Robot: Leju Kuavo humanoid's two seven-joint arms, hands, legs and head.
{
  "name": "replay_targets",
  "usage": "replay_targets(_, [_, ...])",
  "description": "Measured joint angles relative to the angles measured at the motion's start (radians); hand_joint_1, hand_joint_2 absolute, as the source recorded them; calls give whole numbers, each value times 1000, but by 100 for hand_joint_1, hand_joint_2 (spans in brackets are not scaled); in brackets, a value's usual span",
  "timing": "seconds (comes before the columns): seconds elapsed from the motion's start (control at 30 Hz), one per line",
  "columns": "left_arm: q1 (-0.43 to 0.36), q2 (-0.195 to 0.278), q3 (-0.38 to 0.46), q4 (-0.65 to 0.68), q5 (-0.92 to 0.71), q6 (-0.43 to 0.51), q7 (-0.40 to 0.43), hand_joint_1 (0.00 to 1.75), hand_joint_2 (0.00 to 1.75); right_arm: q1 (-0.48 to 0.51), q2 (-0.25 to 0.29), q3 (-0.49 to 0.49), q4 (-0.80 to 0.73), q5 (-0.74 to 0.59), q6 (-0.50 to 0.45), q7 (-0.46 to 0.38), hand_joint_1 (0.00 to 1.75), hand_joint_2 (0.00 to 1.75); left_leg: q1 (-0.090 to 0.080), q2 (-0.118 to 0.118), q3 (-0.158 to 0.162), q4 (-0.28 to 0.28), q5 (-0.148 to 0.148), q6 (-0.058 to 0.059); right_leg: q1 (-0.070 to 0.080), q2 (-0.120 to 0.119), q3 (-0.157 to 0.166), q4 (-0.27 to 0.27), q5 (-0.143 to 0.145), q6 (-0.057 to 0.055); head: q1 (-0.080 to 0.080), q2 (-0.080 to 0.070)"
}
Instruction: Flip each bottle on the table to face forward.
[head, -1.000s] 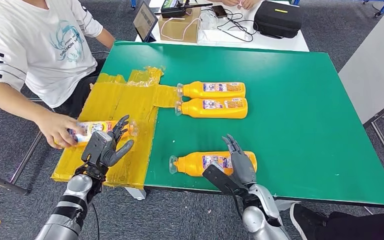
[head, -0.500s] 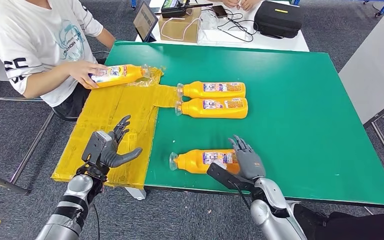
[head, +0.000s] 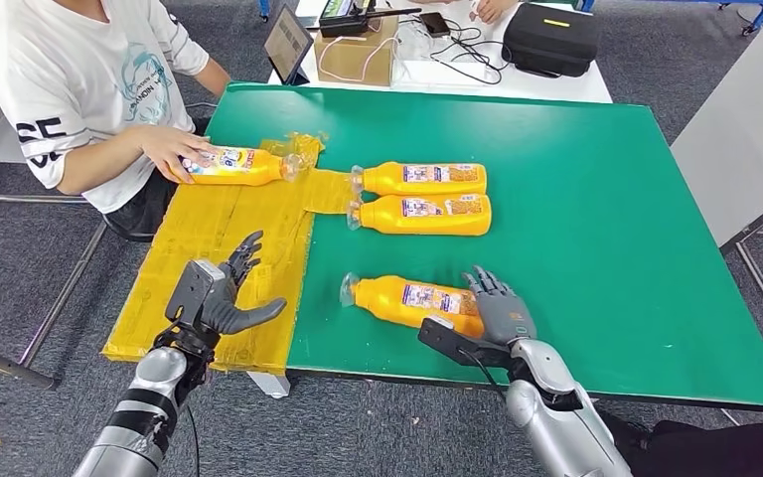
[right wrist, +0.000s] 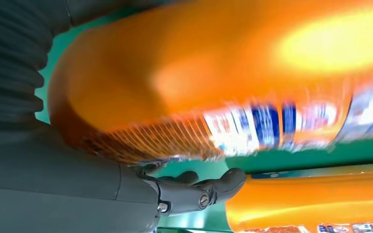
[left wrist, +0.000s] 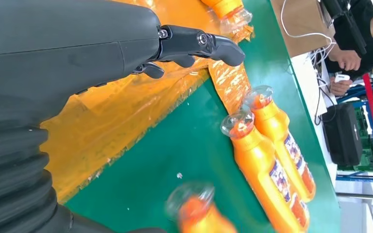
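Two orange bottles lie side by side mid-table, labels up, caps to the left. A third orange bottle lies tilted near the front edge; my right hand grips its base end. In the right wrist view this bottle is blurred against the palm, with the fingers under it. A person's hand holds a fourth bottle down on the yellow taped patch. My left hand hovers open over that patch's near part, its fingers spread.
The green table has bare room on its right half. A person in a white shirt sits at the left. A cardboard box, cables and a black case lie on the white table behind.
The person carried the fourth bottle from my left hand's side to the far end of the yellow patch and laid it down. My right hand closed on the near bottle and shifted it, now tilted.
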Motion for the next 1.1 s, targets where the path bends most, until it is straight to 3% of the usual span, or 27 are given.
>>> replay_targets(0.13, [-9,0,0,14,23,-12,6,0,175,-40,-1,10,45,-54,27,-31,172,175,0,2,3,0,0,0,0,0,1,0,1,-1,0,0])
replay_targets(0.37, [-46,0,-18,64,11,22,8,0,175,-87,-5,13,102,-151,45,-87,175,175,0,2,3,0,1,1,0,0,2,0,2,-2,0,0])
replay_targets(0.5, [-56,-2,-27,81,-1,54,7,0,175,-87,6,9,107,-207,-7,-111,175,175,0,2,3,0,1,1,0,1,2,0,2,-2,0,0])
replay_targets(0.8, [-63,-74,-52,99,11,121,14,0,175,3,147,-33,-19,-348,-224,-211,175,175,0,1,-2,0,1,0,1,0,-3,0,2,-3,0,0])
replay_targets(1.1, [-72,-136,-104,120,115,93,40,0,175,19,252,-27,-46,-438,-260,-269,175,175,0,1,-5,0,1,1,0,0,-5,0,2,-2,0,0])
